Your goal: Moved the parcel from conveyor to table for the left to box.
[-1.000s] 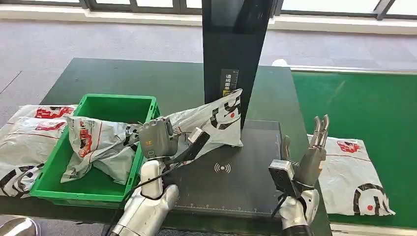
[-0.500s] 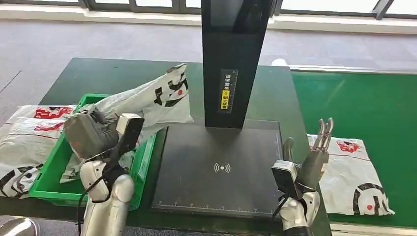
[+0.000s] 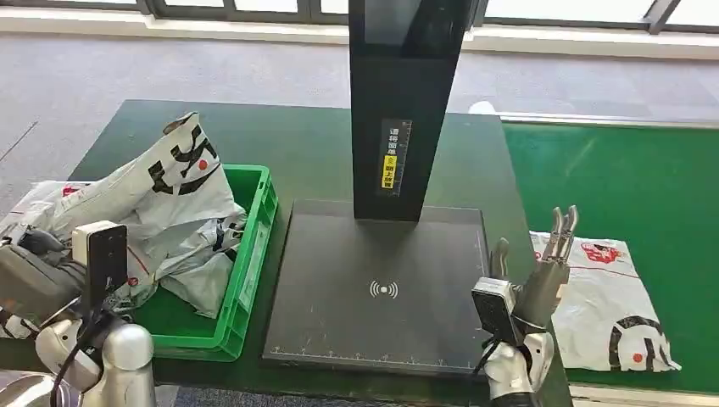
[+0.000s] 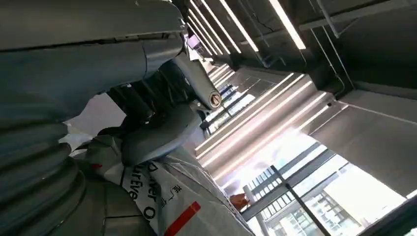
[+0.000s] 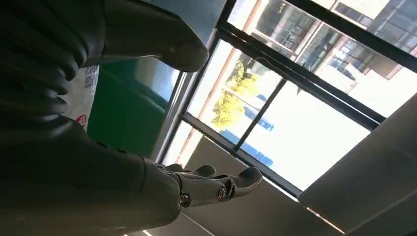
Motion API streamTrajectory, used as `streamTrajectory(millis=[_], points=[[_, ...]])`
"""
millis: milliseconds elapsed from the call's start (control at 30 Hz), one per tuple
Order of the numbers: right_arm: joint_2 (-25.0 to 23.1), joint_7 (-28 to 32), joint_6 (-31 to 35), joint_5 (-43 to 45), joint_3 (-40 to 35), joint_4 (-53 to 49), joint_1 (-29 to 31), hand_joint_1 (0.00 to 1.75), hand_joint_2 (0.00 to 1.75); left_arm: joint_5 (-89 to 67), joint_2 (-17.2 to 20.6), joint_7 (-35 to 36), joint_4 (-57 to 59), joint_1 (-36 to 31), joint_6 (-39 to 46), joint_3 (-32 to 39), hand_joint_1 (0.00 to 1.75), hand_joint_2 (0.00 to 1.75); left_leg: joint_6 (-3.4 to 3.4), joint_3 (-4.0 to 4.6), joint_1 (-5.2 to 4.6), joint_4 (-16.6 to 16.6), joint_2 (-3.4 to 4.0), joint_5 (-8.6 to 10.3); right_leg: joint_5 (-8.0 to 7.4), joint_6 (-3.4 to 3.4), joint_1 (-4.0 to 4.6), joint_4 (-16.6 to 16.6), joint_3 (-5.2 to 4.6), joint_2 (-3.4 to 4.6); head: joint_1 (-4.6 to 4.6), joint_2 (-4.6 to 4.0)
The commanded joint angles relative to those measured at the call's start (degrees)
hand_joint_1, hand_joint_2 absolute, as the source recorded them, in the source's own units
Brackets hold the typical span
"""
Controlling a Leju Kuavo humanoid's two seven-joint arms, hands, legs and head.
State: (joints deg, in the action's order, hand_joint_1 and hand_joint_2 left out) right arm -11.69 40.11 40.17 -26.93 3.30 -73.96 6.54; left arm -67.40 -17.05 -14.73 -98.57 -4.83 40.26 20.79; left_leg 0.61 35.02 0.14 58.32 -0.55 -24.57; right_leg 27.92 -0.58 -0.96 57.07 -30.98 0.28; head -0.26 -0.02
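My left hand (image 3: 38, 275) grips a white parcel with black and red print (image 3: 178, 182), holding it tilted over the left side of the green bin (image 3: 254, 246). In the left wrist view the thumb (image 4: 157, 137) presses on that parcel (image 4: 182, 206). More crumpled white parcels (image 3: 203, 254) lie inside the bin. My right hand (image 3: 543, 275) stands upright at the table's right front corner, fingers (image 5: 211, 184) apart and holding nothing. Beside it another white parcel (image 3: 610, 305) lies flat on the green conveyor (image 3: 627, 186).
A black scanner pad (image 3: 381, 288) lies in the middle of the dark green table (image 3: 280, 144), with a tall black column (image 3: 407, 102) rising behind it. More white parcels (image 3: 51, 193) are heaped on the table left of the bin.
My left arm has swung left, carrying the parcel from over the scanner pad, across the bin, toward its left side. The right hand has hardly moved.
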Motion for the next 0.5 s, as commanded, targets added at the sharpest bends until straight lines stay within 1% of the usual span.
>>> streamTrajectory(millis=[33,100,167,300,367,400,433,467,500], points=[[0.7,-0.1,-0.2,0.1,1.8,1.3,0.9,0.00,1.75,-0.7,-3.0,0.7,0.6,2.4,-0.3,3.1,1.75,1.75,0.00,-0.20,-0.03,-0.1,0.10,-0.04,0.01,0.04,-0.01,-0.2,0.18,0.04,0.00,0.00],[0.7,-0.1,-0.2,0.1,1.8,1.3,0.9,0.00,1.75,-0.7,-3.0,0.7,0.6,2.4,-0.3,3.1,1.75,1.75,0.01,-0.34,-0.04,-0.3,0.14,-0.04,0.01,0.07,-0.01,-0.3,0.32,0.05,0.00,0.00],[0.7,-0.1,-0.2,0.1,1.8,1.3,0.9,0.00,1.75,-0.7,-3.0,0.7,0.6,2.4,-0.3,3.1,1.75,1.75,0.00,-0.17,-0.03,-0.1,0.10,-0.04,0.02,0.03,-0.02,-0.1,0.16,0.05,0.00,0.02],[0.7,-0.1,-0.2,0.1,1.8,1.3,0.9,0.00,1.75,-0.7,-3.0,0.7,0.6,2.4,-0.3,3.1,1.75,1.75,0.00,-0.13,-0.02,-0.1,0.07,-0.04,0.02,0.02,0.00,-0.1,0.13,0.03,-0.02,0.02],[0.7,-0.1,-0.2,0.1,1.8,1.3,0.9,0.00,1.75,-0.7,-3.0,0.7,0.6,2.4,-0.3,3.1,1.75,1.75,0.00,-0.27,-0.03,-0.2,0.13,-0.05,0.01,0.05,-0.01,-0.2,0.25,0.06,0.00,0.02],[0.5,-0.1,-0.2,-0.2,2.3,1.3,0.8,0.00,1.75,-7.1,-3.0,7.0,5.0,3.1,-0.3,2.1,1.75,1.75,0.00,-0.18,-0.03,-0.1,0.10,-0.04,0.01,0.03,-0.01,-0.1,0.16,0.04,-0.02,0.02],[0.3,-0.1,-0.3,-0.2,2.5,1.0,0.6,0.00,1.75,-12.5,-3.0,10.8,8.2,1.8,-0.3,-0.5,1.61,1.75,0.00,-0.22,-0.02,-0.2,0.11,-0.04,0.01,0.04,0.00,-0.2,0.21,0.04,-0.02,0.00],[0.4,-0.1,-0.2,-0.3,2.6,0.9,0.4,0.00,1.75,-12.5,-3.0,13.4,8.9,2.4,-0.3,0.0,1.12,1.75,0.00,-0.35,-0.06,-0.3,0.08,-0.01,0.00,0.05,-0.04,-0.3,0.33,0.00,-0.02,0.02],[0.4,-0.1,-0.2,-0.3,2.6,0.9,0.4,0.00,1.75,-12.9,-3.0,13.6,10.1,2.2,-0.3,0.3,0.00,1.75,-0.02,-0.24,-0.06,-0.2,-0.10,0.02,0.03,0.03,-0.04,-0.2,0.28,-0.16,-0.02,0.02]])
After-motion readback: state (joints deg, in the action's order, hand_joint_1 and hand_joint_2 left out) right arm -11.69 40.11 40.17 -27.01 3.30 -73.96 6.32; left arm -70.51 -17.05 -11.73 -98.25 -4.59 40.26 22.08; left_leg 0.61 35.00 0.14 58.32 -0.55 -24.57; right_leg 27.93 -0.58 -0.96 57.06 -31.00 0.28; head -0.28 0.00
